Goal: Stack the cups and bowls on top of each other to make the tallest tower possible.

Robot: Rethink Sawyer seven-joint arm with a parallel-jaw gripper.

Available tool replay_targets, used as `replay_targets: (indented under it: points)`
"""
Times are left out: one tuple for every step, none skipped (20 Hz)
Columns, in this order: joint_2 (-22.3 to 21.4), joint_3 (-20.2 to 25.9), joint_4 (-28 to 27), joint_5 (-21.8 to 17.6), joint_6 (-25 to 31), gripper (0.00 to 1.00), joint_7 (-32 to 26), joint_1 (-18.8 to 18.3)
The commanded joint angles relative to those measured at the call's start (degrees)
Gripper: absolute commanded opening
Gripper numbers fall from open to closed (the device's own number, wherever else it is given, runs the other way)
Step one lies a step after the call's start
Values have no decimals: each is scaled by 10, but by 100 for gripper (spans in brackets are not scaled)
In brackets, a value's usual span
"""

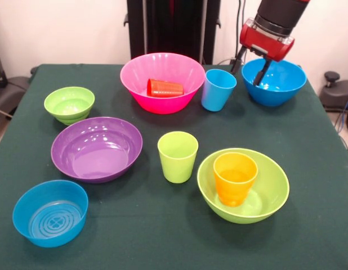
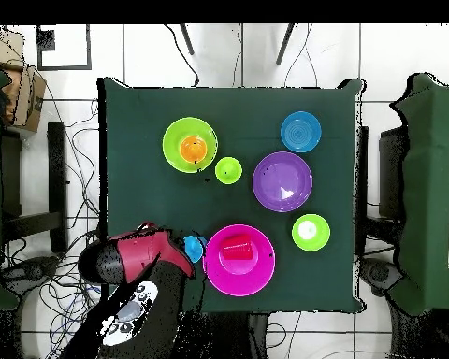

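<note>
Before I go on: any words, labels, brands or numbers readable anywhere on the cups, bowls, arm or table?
None can be read.
The cups and bowls are plain plastic; the small blue bowl shows only moulded rings in its base, no lettering.
The red claw housing and the green tablecloth show no legible marking.

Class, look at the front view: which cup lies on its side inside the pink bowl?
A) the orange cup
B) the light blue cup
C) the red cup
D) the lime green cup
C: the red cup lies tipped over inside the pink bowl, while the orange cup stands in the large green bowl and the other two stand on the table.
</note>
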Motion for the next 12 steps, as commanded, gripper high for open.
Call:
replay_targets:
  points:
    - [11, 45, 1, 20, 50, 100, 46, -7]
    - [6, 66, 7, 23, 64, 100, 32, -18]
    - [5, 77, 11, 25, 68, 100, 25, -25]
    - [5, 101, 23, 32, 61, 100, 16, -39]
    - [3, 111, 29, 34, 58, 100, 14, -45]
    - [0, 128, 39, 40, 55, 100, 10, -54]
    - [-2, 137, 43, 43, 57, 100, 9, -58]
    - [-4, 155, 55, 53, 53, 100, 12, -69]
    - [-3, 162, 57, 56, 51, 100, 13, -73]
    - [-1, 178, 67, 65, 45, 100, 14, -83]
    - [2, 185, 69, 69, 42, 100, 16, -85]
    - [3, 205, 78, 77, 38, 100, 12, -99]
